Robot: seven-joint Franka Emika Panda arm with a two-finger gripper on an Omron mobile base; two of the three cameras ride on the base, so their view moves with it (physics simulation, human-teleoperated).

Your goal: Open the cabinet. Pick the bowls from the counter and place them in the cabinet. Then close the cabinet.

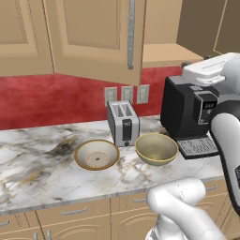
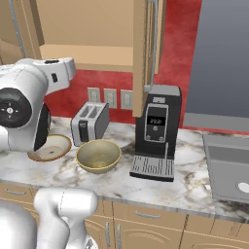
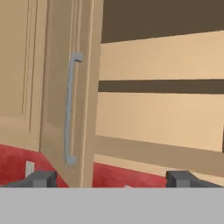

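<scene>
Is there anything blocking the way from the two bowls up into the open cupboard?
Mostly no. The cabinet stands open, its shelf bare where it shows. The tan-rimmed bowl and olive bowl sit uncovered on the counter. The toaster and coffee machine stand just behind them, below the shelf, so lifts should go straight up first.

Matt wooden cabinet (image 1: 89,33), veined marble counter (image 1: 33,164)

Tan cabinet (image 1: 93,33); olive-yellow bowl (image 1: 156,148); veined marble counter (image 1: 37,168).

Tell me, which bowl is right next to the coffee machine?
The deeper olive-yellow bowl. It sits beside the black coffee machine, in front of the toaster. The shallow tan-rimmed bowl with the cream inside lies farther away, on the toaster's other side.
</scene>
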